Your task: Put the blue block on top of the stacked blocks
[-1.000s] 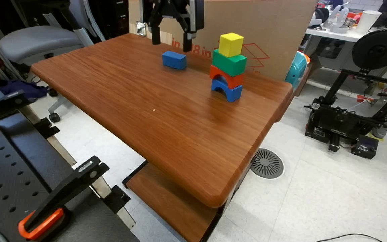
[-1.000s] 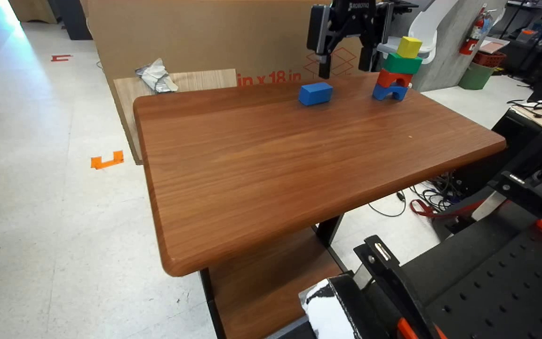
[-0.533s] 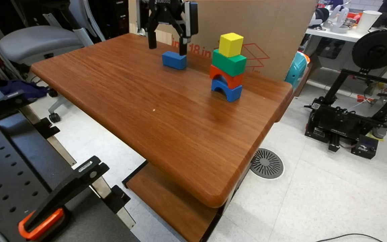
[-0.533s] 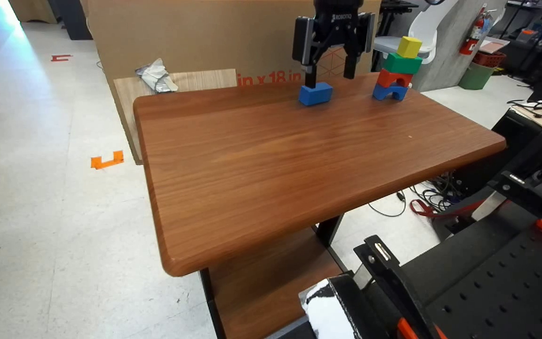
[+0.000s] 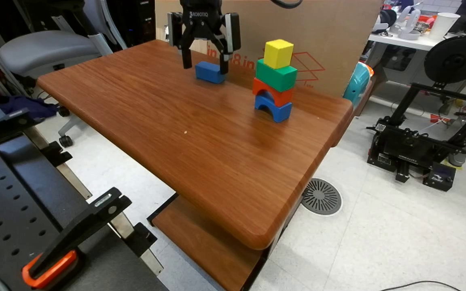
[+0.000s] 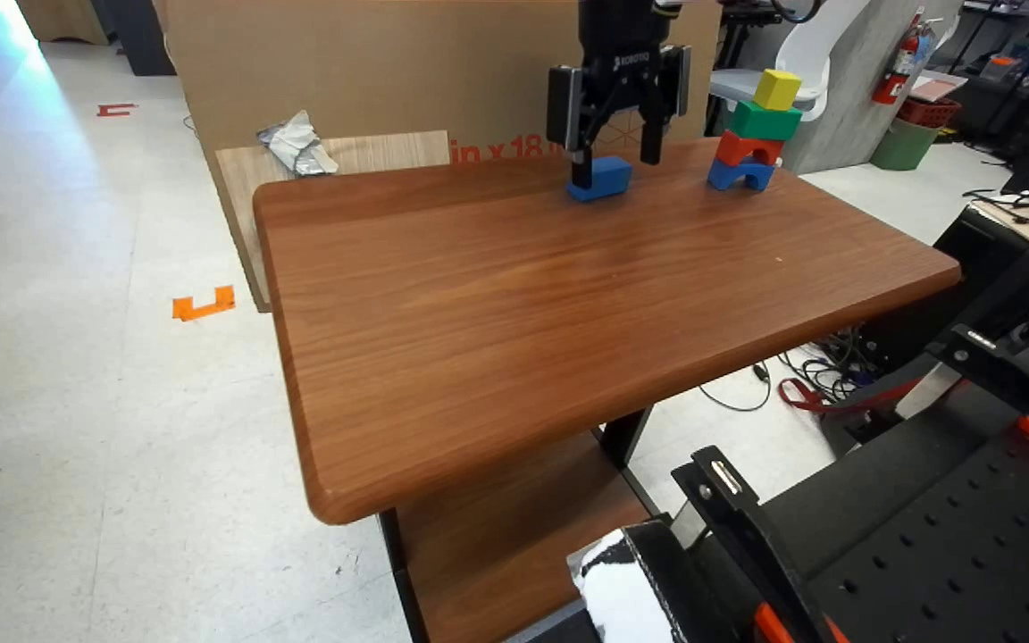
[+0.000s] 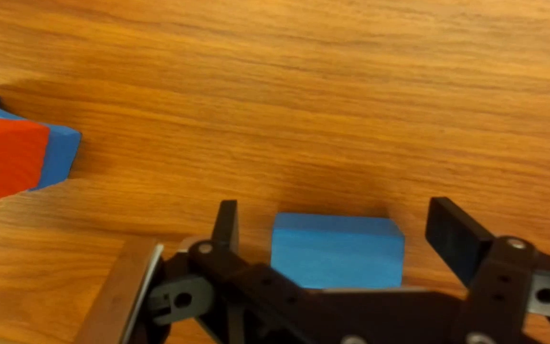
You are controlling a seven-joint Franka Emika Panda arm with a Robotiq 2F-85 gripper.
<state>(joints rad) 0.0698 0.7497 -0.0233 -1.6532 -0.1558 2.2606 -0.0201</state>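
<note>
Apparently lined up for an end-to-end pinch: over the blue block (image 7: 337,253), flat on the table (image 6: 523,286) apart from the 4 stacked blocks (image 5: 276,79), with gripper (image 5: 205,68) spread wide, likely for clearance at both ends.

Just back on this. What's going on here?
The open black robot jaws straddle a plain bright-blue rectangular block, with a gap at each end in the wrist view, so it isn't gripped yet. It rests on the brown wood-grain table. Apart from it stands a tower: yellow cube, green rectangular block, red arch and blue arch, top to bottom. The bright-blue block has yet to go on top; closing the jaws looks like the next step.
</note>
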